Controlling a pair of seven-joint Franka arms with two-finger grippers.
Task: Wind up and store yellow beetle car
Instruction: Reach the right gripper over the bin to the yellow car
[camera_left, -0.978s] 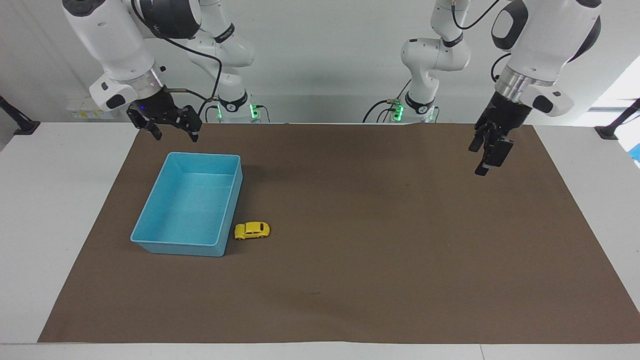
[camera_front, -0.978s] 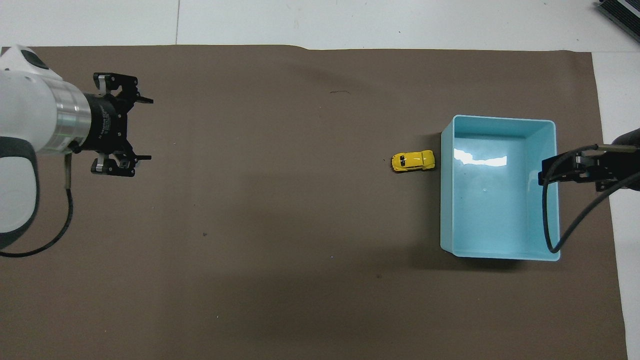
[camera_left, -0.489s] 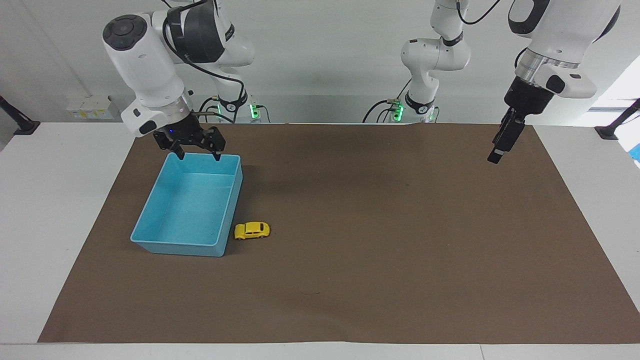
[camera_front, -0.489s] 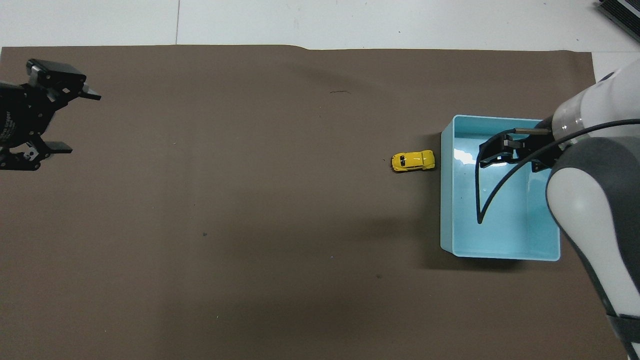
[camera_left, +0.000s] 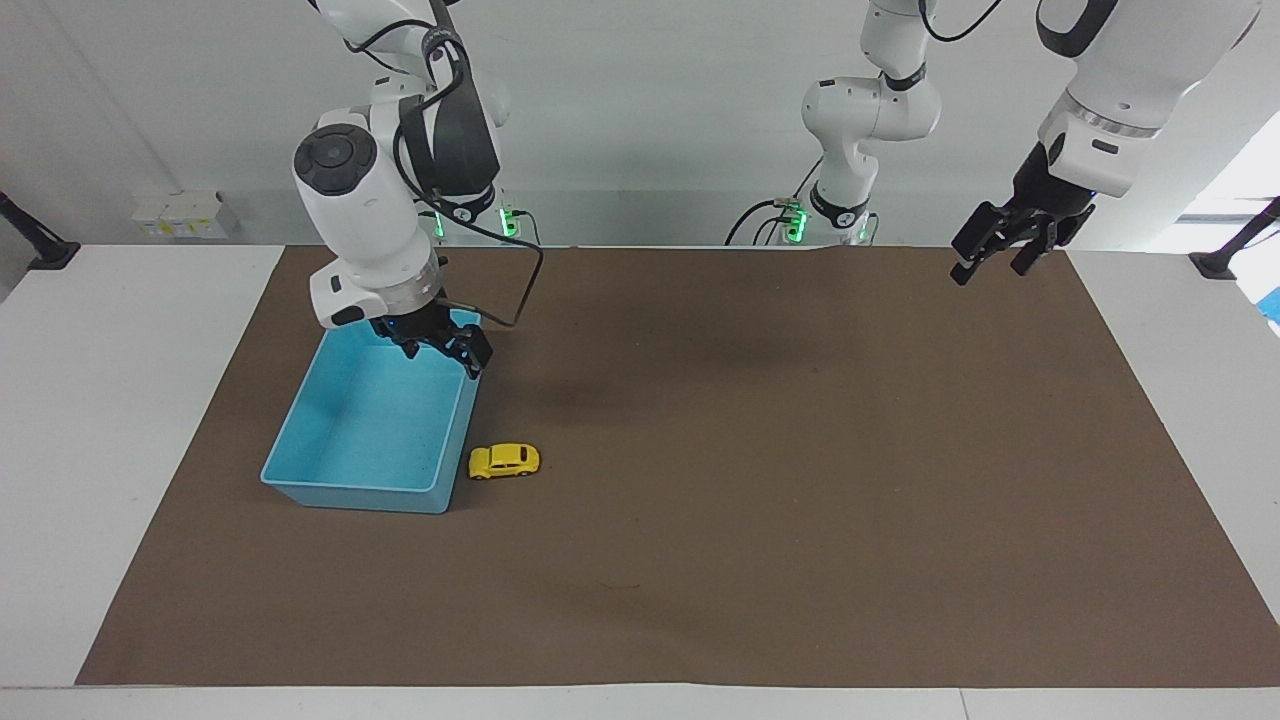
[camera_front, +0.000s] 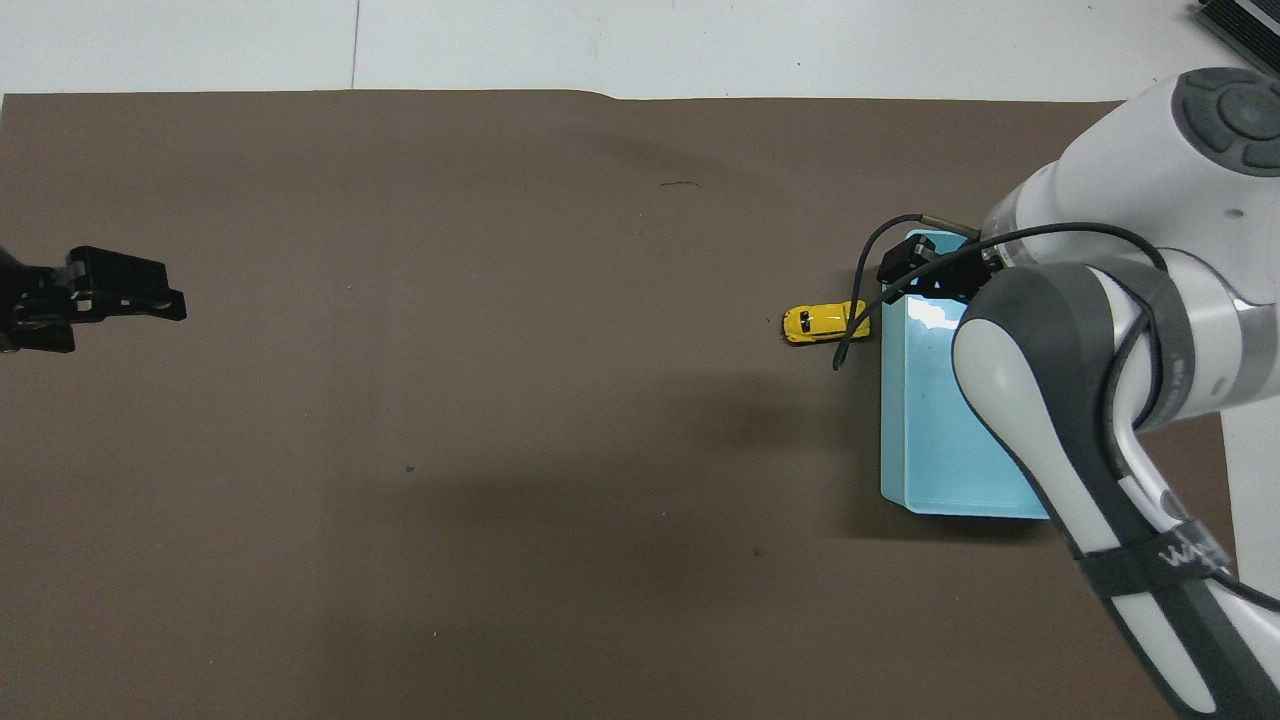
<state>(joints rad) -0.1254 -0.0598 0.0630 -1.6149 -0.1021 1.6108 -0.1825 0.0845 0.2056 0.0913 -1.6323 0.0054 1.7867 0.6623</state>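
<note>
The yellow beetle car (camera_left: 504, 460) (camera_front: 825, 322) stands on its wheels on the brown mat, close beside the blue bin (camera_left: 350, 497) (camera_front: 915, 470), on the bin's side toward the left arm's end. My right gripper (camera_left: 445, 358) is open and empty, raised over the bin's rim at the corner farther from the robots, above and short of the car. In the overhead view the right gripper (camera_front: 925, 278) is mostly hidden by its own arm. My left gripper (camera_left: 993, 265) (camera_front: 120, 300) is open and empty, raised over the mat's edge at the left arm's end.
The brown mat (camera_left: 760, 480) covers most of the white table (camera_left: 110, 420). The right arm's cable (camera_front: 850, 330) loops over the car in the overhead view. The bin holds nothing that shows.
The right arm has swung in from the table's end over the bin toward the car. The left gripper has risen and drawn back toward its end. The car and bin have not moved.
</note>
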